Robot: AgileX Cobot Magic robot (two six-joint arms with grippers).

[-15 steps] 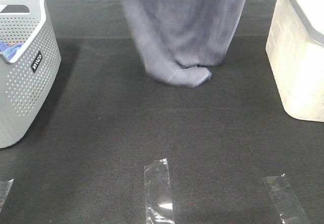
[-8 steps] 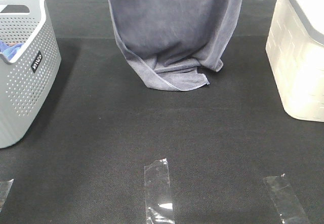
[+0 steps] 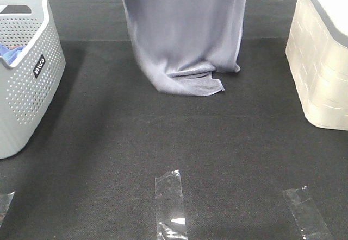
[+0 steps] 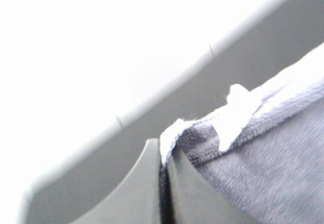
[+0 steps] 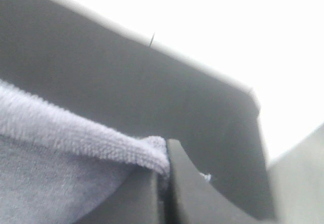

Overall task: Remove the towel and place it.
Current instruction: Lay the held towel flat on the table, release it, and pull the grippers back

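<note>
over the mat | towel hangs, hem touching | left gripper, right gripper clamped on it

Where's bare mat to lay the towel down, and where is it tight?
Widest bare mat: the middle band between the towel, where its lower end touches down, and the tape strips, running from the grey basket to the white bin. Narrower lanes flank the hanging towel. Tight beside both containers.

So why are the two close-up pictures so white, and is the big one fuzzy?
Left wrist view: background blown out white, towel edge soft. Right wrist view: a white blown-out area too, towel nap sharper. Exterior high view: evenly lit, hanging towel slightly blurred, glint on the tape strip.
</note>
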